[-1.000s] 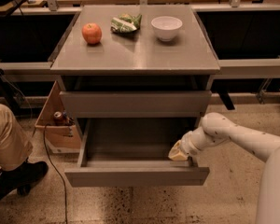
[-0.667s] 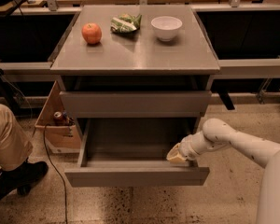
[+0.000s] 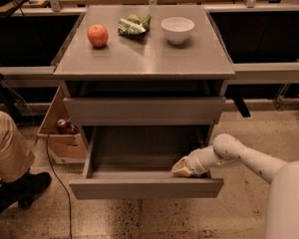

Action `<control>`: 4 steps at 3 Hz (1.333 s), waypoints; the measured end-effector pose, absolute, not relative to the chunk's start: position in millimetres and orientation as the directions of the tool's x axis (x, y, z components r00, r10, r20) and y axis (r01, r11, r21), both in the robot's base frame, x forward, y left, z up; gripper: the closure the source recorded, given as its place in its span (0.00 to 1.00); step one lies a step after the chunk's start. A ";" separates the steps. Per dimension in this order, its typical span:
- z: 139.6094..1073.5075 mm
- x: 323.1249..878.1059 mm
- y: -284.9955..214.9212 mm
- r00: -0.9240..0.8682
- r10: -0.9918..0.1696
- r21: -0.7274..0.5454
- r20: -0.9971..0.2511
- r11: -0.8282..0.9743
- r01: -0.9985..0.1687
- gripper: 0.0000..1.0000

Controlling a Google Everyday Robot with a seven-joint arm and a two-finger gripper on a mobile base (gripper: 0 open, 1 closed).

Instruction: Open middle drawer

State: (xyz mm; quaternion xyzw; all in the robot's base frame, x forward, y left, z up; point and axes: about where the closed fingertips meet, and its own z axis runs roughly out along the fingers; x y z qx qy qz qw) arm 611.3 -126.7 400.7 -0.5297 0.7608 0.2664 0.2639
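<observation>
The middle drawer (image 3: 139,163) is pulled well out of the grey cabinet, and its wide shallow grey tray shows empty. Its flat front (image 3: 145,188) faces me near the floor. My gripper (image 3: 188,167) is inside the drawer at the right end, right behind the front panel's top edge and resting against it. The white arm (image 3: 239,153) reaches in from the lower right. A closed grey drawer front (image 3: 144,111) sits just above the open drawer. Anything below the open drawer is hidden.
On the cabinet top (image 3: 144,59) stand a red apple (image 3: 97,35), a green snack bag (image 3: 133,25) and a white bowl (image 3: 178,29). A person's leg and shoe (image 3: 10,163) are at the left, beside a cardboard box (image 3: 60,133) with a can and a cable.
My gripper has slid slightly left and down along the inside of the drawer front. The drawer stands where it was.
</observation>
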 end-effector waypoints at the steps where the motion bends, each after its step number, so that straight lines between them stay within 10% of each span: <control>1: 396.8 603.8 -108.0 -0.291 -0.645 0.166 -0.706 0.249 -0.954 1.00; 4: 407.8 524.6 -70.3 -0.262 -0.644 0.285 -0.719 0.070 -0.956 1.00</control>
